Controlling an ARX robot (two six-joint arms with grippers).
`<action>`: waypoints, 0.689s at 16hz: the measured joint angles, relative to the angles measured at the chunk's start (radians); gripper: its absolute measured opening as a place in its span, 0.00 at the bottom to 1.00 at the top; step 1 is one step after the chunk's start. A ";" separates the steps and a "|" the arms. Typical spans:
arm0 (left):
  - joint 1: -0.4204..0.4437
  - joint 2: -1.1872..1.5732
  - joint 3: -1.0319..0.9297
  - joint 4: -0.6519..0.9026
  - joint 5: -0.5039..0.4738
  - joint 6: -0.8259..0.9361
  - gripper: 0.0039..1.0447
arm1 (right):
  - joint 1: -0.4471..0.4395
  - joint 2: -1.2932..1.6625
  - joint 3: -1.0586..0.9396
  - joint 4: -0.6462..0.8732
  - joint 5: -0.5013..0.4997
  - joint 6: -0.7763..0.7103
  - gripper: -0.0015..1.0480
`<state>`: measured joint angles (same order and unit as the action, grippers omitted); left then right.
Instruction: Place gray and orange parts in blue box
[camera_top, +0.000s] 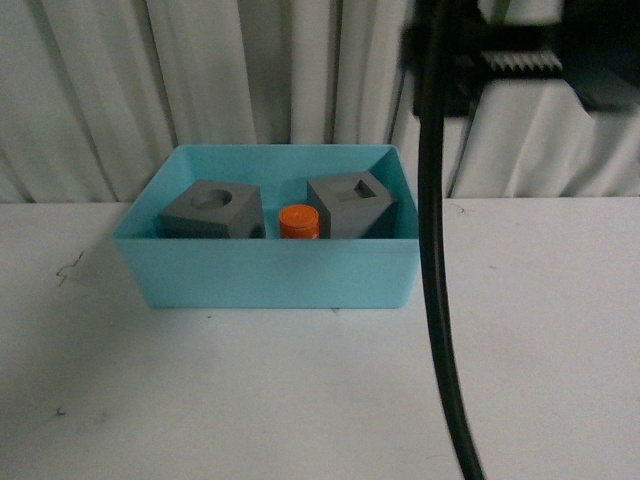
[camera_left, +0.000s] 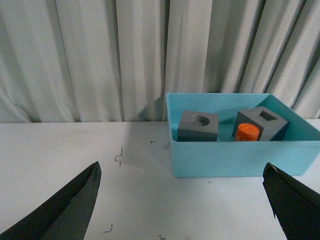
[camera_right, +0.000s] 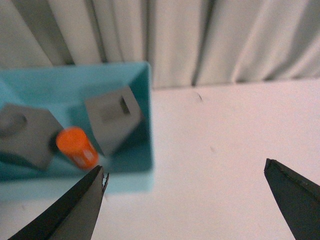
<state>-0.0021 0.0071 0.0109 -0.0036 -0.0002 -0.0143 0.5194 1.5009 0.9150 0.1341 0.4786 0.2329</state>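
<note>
The blue box (camera_top: 265, 275) stands on the white table in front of the curtain. Inside it sit a gray cube with a round recess (camera_top: 212, 210), a gray cube with a square recess (camera_top: 352, 205) and, between them, an orange cylinder (camera_top: 299, 221). The same box (camera_left: 235, 155) and its parts show in the left wrist view, beyond my open left gripper (camera_left: 182, 172), which holds nothing. My right gripper (camera_right: 185, 170) is open and empty, raised beside the box's right wall (camera_right: 145, 120); the orange cylinder (camera_right: 77, 147) lies well below it, in the box.
A black cable (camera_top: 435, 250) hangs down in front of the camera, right of the box. My right arm's black housing (camera_top: 530, 55) fills the top right corner. Pale curtains (camera_top: 200, 70) close off the back. Small dark marks (camera_left: 119, 157) dot the tabletop.
</note>
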 joint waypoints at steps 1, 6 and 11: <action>0.000 0.000 0.000 0.000 0.000 0.000 0.94 | 0.035 -0.116 -0.125 -0.080 0.060 0.066 0.94; 0.000 0.000 0.000 0.000 0.001 0.000 0.94 | 0.177 -0.320 -0.386 0.060 0.224 0.340 0.86; 0.000 0.000 0.000 0.000 0.000 0.000 0.94 | -0.058 -0.654 -0.759 0.583 -0.009 -0.173 0.32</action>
<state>-0.0021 0.0071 0.0109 -0.0032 0.0002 -0.0143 0.4614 0.8471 0.1562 0.7174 0.4694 0.0601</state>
